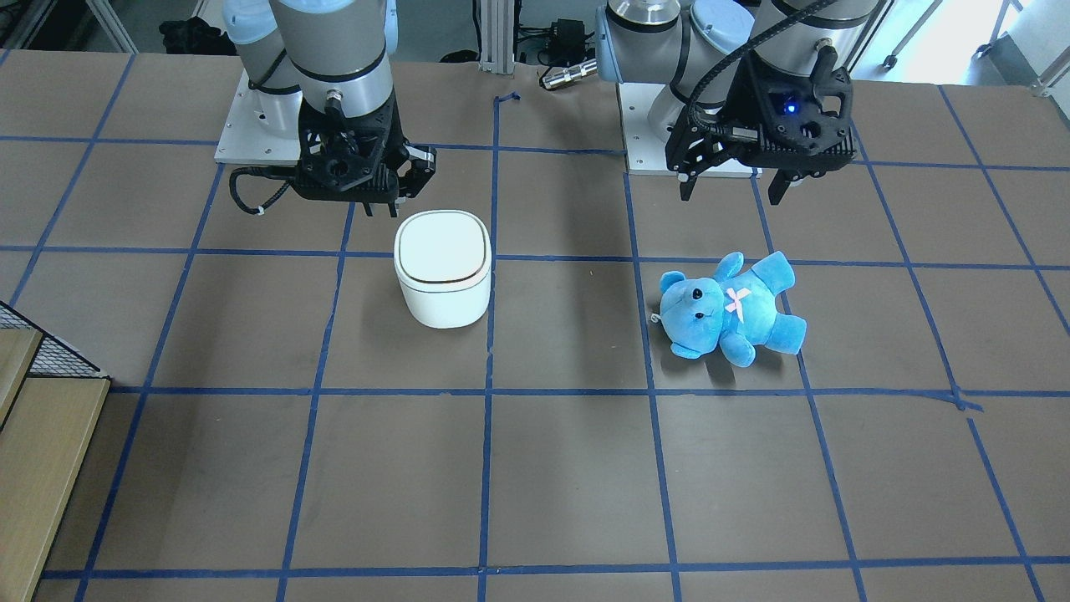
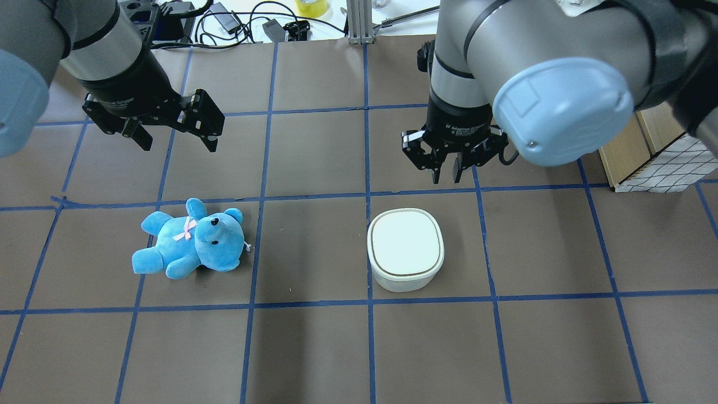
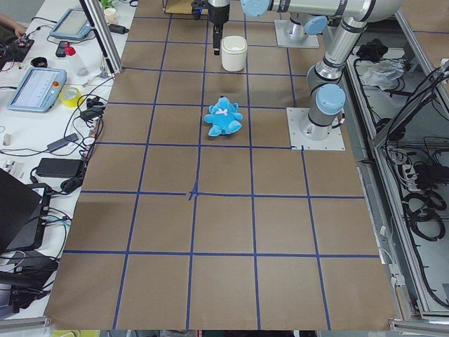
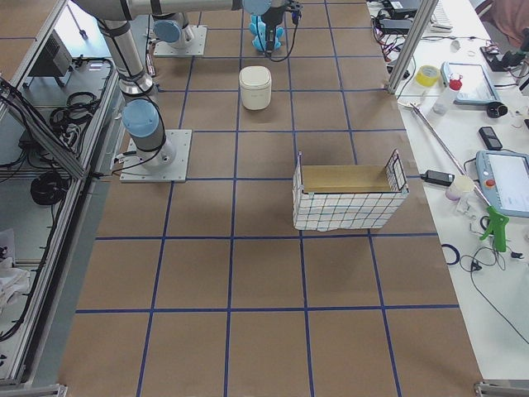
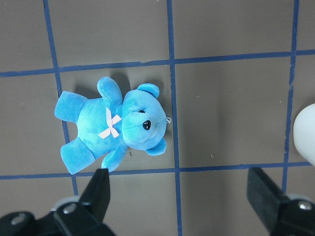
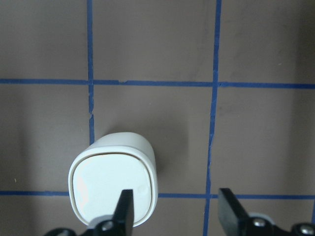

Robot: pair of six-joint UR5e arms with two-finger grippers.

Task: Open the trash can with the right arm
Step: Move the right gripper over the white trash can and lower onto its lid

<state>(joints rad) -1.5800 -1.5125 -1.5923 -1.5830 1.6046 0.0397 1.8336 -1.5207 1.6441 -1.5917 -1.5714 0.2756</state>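
Note:
The white trash can (image 2: 405,248) stands upright on the brown table with its flat lid shut; it also shows in the front view (image 1: 442,267) and the right wrist view (image 6: 112,184). My right gripper (image 2: 447,171) hangs above the table just beyond the can, on its far side from the overhead camera, not touching it. Its fingers (image 6: 125,209) are narrowly apart and empty. My left gripper (image 2: 176,143) is wide open and empty, above and beyond the blue teddy (image 2: 188,240), which lies on its back.
A wire basket with a cardboard liner (image 4: 347,198) stands at the table's right side, also at the edge of the overhead view (image 2: 662,157). Blue tape lines grid the table. Cables and tools lie past the far edge (image 2: 269,22).

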